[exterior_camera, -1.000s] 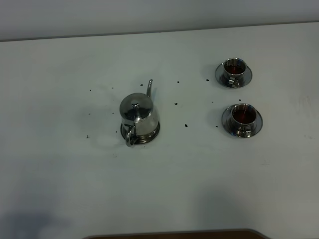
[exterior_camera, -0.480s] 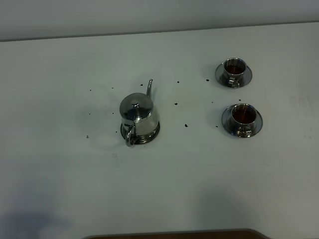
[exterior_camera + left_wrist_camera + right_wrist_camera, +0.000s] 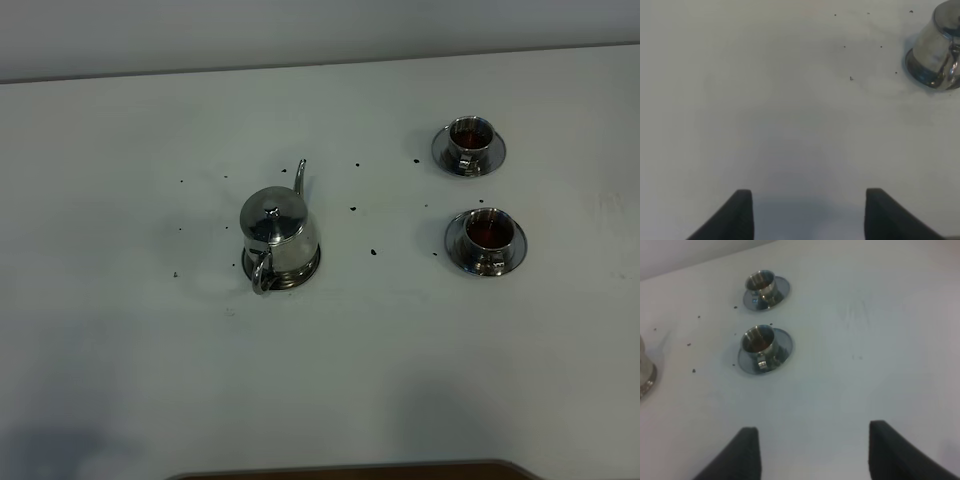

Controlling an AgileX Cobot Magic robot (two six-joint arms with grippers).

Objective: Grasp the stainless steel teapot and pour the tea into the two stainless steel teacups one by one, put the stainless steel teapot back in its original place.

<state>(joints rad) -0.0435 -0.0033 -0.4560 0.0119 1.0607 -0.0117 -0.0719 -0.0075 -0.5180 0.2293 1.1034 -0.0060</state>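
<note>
The stainless steel teapot (image 3: 275,232) stands upright on its flared steel base (image 3: 308,268) left of the table's middle, spout pointing to the back, loop handle toward the front. It also shows in the left wrist view (image 3: 937,47). The two steel teacups, far (image 3: 469,140) and near (image 3: 489,233), sit on their saucers at the right, both holding dark tea; they also show in the right wrist view, far (image 3: 762,285) and near (image 3: 759,342). My left gripper (image 3: 807,212) is open and empty, well away from the teapot. My right gripper (image 3: 812,452) is open and empty, short of the cups.
Small dark specks (image 3: 373,251) are scattered on the white table (image 3: 400,350) between the teapot and the cups. The table's back edge meets a pale wall (image 3: 300,30). A dark brown edge (image 3: 350,470) runs along the front.
</note>
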